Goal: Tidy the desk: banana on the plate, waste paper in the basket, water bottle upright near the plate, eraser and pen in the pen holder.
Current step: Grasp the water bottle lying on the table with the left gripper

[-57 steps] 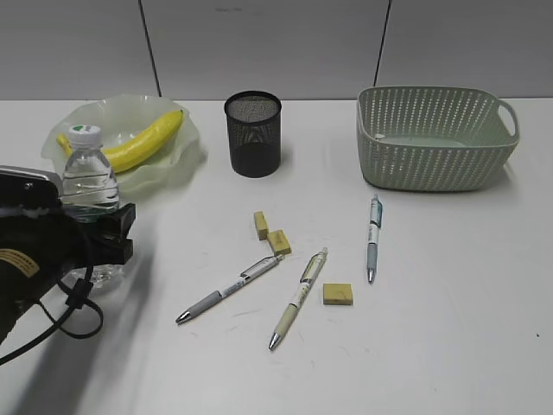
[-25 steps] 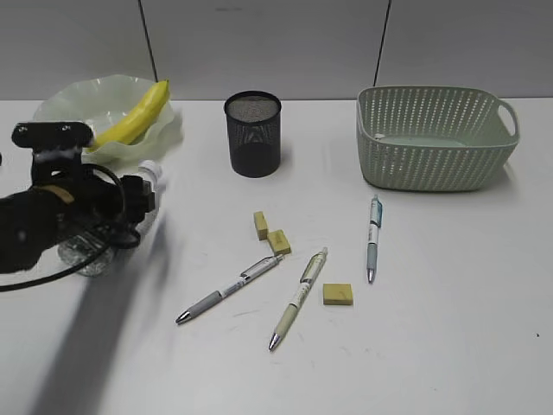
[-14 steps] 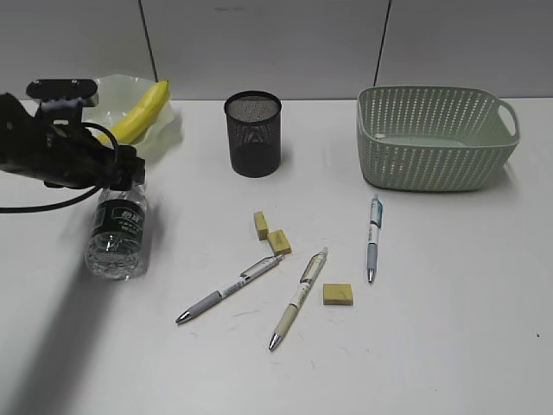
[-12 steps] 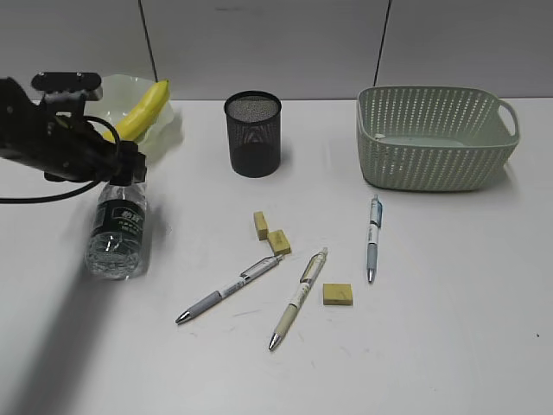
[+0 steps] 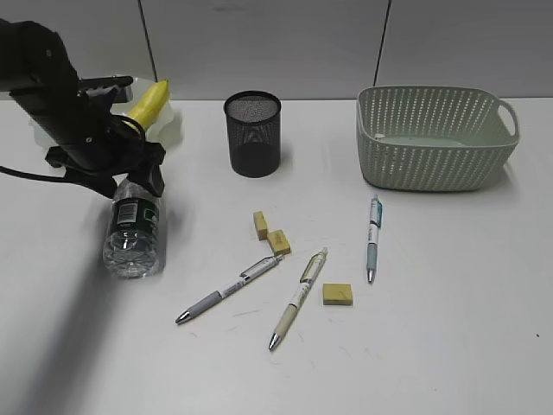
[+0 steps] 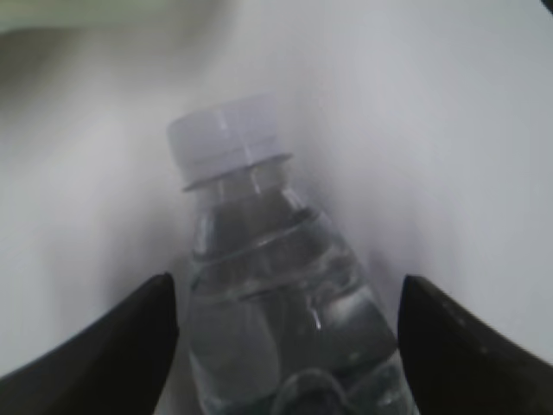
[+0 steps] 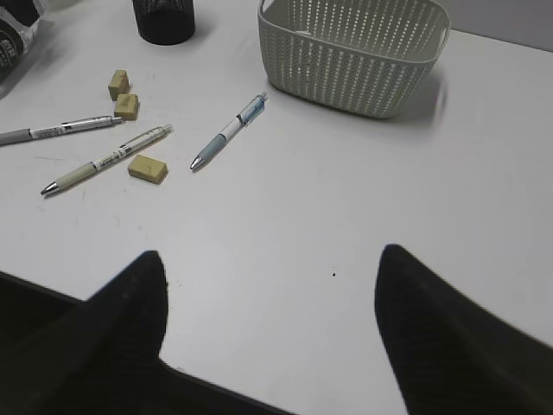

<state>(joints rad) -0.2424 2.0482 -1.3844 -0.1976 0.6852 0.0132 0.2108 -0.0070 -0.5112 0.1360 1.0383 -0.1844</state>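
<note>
Shifted right and nearer the pen holder (image 5: 252, 134) since a moment earlier: left gripper (image 6: 285, 346), jaws spread wide astride the water bottle (image 5: 134, 233), not clamped. Lay on its side on the desk (image 5: 449, 328), clear, dark green label, white cap (image 6: 226, 138) toward the plate (image 5: 173, 121) holding the banana (image 5: 149, 102). Right gripper (image 7: 270, 303) gaping, empty
</note>
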